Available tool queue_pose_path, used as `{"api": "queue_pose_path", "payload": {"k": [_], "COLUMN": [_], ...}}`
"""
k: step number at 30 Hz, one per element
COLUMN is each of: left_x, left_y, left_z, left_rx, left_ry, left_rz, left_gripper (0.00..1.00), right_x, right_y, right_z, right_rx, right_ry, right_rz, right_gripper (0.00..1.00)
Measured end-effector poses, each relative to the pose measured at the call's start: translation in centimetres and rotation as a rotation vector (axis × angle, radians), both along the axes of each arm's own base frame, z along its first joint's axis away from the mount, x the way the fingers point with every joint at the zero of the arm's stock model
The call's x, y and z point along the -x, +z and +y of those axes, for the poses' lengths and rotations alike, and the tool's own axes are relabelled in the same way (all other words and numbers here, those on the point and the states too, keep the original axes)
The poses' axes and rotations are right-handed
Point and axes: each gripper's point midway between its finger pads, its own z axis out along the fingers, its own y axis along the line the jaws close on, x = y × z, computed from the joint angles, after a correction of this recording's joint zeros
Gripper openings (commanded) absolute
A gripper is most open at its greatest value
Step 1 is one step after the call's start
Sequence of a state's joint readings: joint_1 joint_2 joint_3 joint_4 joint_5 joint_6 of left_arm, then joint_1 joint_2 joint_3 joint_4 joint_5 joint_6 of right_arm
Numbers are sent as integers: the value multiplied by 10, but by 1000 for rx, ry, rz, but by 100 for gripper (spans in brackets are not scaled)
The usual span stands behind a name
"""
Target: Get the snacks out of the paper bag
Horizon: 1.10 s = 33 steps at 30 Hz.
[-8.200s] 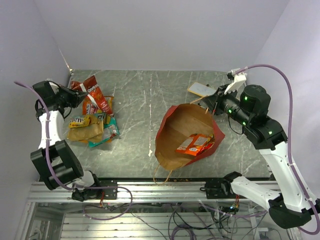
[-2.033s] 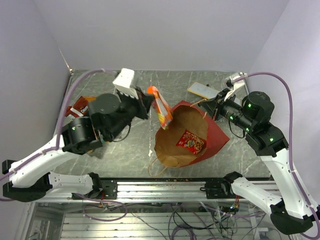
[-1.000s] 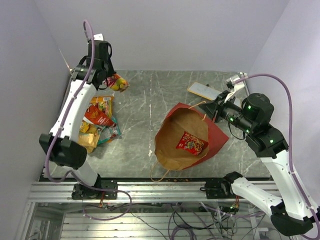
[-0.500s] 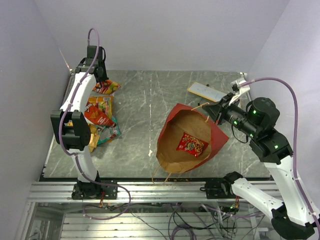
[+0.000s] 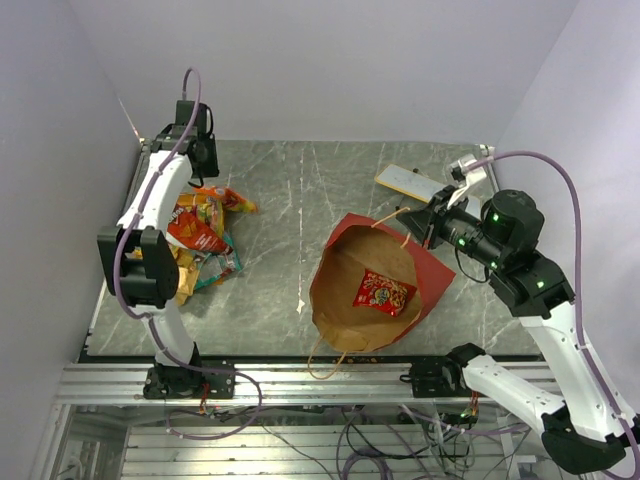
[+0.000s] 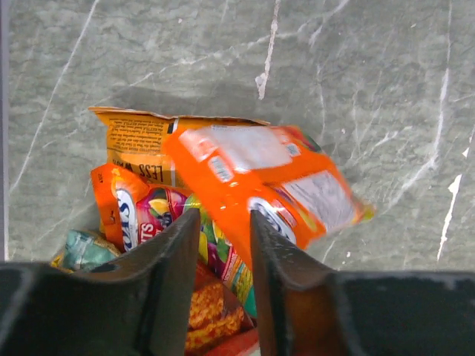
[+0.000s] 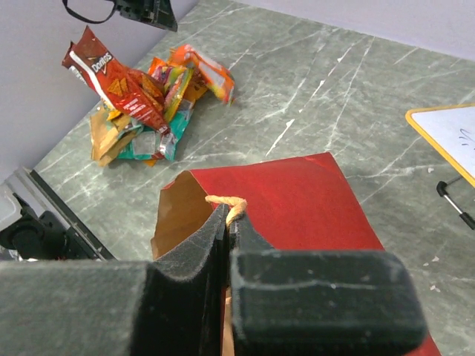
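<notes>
The paper bag (image 5: pixel 345 300), red outside and brown inside, lies open at the table's middle with one red packet (image 5: pixel 383 291) inside it. My right gripper (image 5: pixel 418 222) is shut on the bag's tan handle (image 7: pixel 236 211) and holds the rim (image 7: pixel 189 185) up. At the far left, my left gripper (image 6: pixel 223 222) hangs open just above an orange packet (image 6: pixel 267 185), which is still falling onto the pile of snacks (image 5: pixel 195 235). Nothing is gripped between the left fingers (image 6: pixel 174 274). The pile also shows in the right wrist view as snacks (image 7: pixel 141 104).
A flat white-and-tan card (image 5: pixel 408 181) lies at the back right, just beyond the bag. The left wall stands close behind the snack pile. The bag's second handle loop (image 5: pixel 322 355) hangs toward the table's near edge.
My left arm carried the orange packet from the bag to the far-left pile, then its jaws opened and the packet began to fall onto the pile. The right gripper kept its hold on the handle.
</notes>
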State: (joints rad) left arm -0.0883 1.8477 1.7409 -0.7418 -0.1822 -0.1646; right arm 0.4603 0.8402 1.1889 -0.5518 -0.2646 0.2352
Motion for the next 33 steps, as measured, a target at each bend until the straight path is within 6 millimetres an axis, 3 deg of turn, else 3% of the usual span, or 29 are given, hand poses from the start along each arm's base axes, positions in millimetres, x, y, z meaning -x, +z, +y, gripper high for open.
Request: {"api": "queue_pose_path", "payload": {"k": [3, 8, 10, 12, 15, 18, 21, 26, 30, 33], "left_x": [7, 23, 35, 59, 103, 149, 201, 268, 310, 348], "left_y": [16, 62, 82, 97, 106, 100, 78, 67, 74, 61], "left_z": [0, -11, -25, -47, -94, -153, -205, -252, -296, -339], "left_rx": [8, 91, 175, 267, 400, 521, 612, 659, 633, 527], "left_ry": [6, -7, -41, -89, -192, -330, -462, -648, -835, -1007], "left_rz": [-26, -124, -187, -246, -309, -311, -261, -241, -273, -278], "left_gripper": [52, 58, 62, 62, 62, 64, 67, 78, 76, 75], "right_x": [2, 5, 6, 7, 8, 10, 14, 18, 18, 15], "right_y": [2, 7, 6, 3, -1, -4, -7, -13, -15, -17], "right_z": [-2, -8, -9, -9, -7, -4, -2, 0, 1, 2], "right_rx": [3, 9, 11, 13, 20, 26, 34, 44, 47, 51], "right_ry": [-3, -19, -23, -21, -3, 23, 50, 76, 76, 76], "right_rz": [-14, -42, -45, -42, -37, -34, -25, -6, -1, 10], "right_gripper": [0, 0, 0, 0, 0, 0, 0, 0, 0, 0]}}
